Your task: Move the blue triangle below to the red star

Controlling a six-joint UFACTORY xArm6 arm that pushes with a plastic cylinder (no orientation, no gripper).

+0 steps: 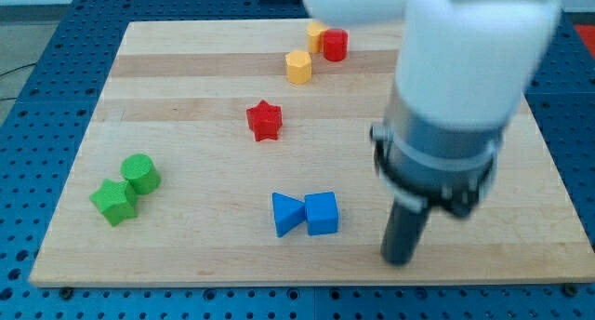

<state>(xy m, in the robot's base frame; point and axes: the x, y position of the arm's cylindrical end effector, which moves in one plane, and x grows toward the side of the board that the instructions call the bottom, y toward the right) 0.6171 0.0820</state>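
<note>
My tip (399,259), a bare dark rod with nothing to clench, rests on the wooden board (186,255) at lower right, near the blue cube (322,213). The blue triangle (287,214) touches that cube, well below the red star (264,120).

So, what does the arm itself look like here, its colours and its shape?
The arm is a thick white cylinder, blurred in this view. Below it sits a grey band, then a black ring with small lugs. From there a short dark rod goes down to my tip, round and plain. No cables or markings show.
</note>
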